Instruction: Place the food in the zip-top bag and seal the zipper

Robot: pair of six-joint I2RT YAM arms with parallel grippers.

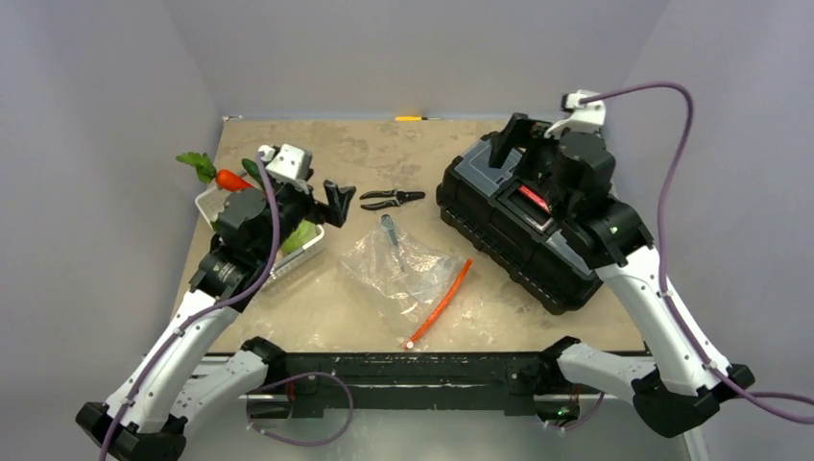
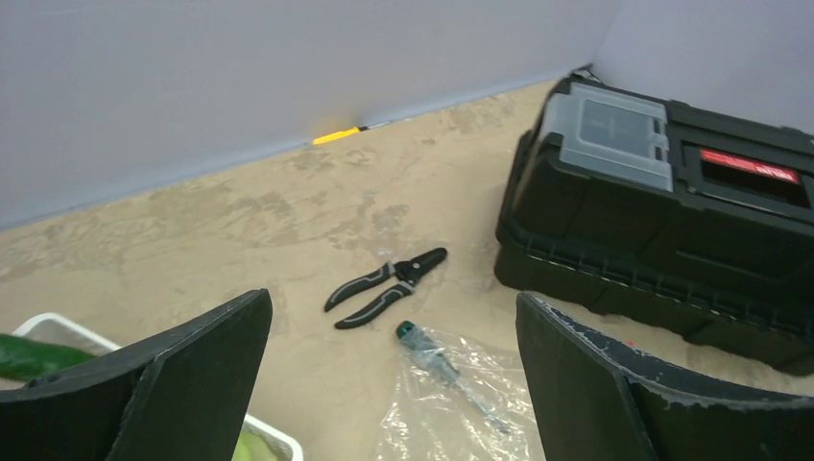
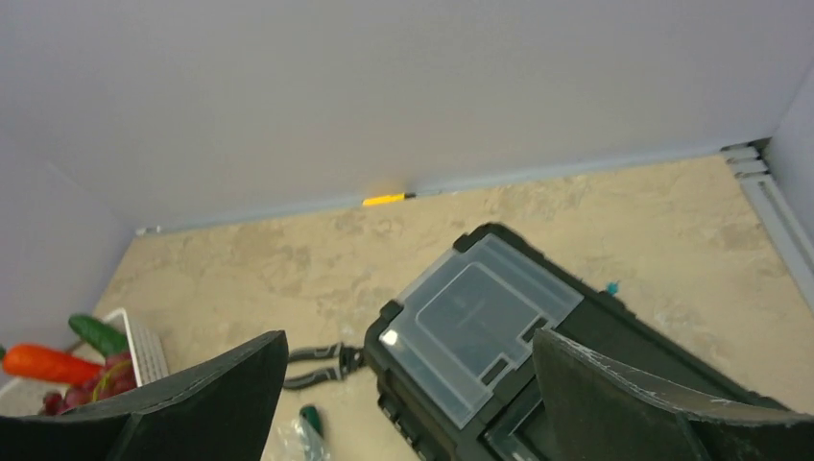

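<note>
zip-top bag (image 1: pixel 398 264) lay flat; small tool (image 1: pixel 389 229) possibly inside | left gripper (image 1: pixel 336 202) jaws spread, empty; by basket (image 1: pixel 299 254) at 9 o'clock | right gripper (image 1: pixel 512 139) jaws spread, empty; over toolbox (image 1: pixel 480 206) at 2 o'clock

A table (image 1: pixel 317 312) with a mottled beige, stone-like top is boxed in by plain pale grey-lilac panels under soft, even light: a back wall (image 1: pixel 413 48) behind its far edge, a left wall (image 1: pixel 96 144) and a right wall (image 1: pixel 758 240) along its sides, and a small yellow strip (image 1: pixel 409 118) at its far edge.
</note>
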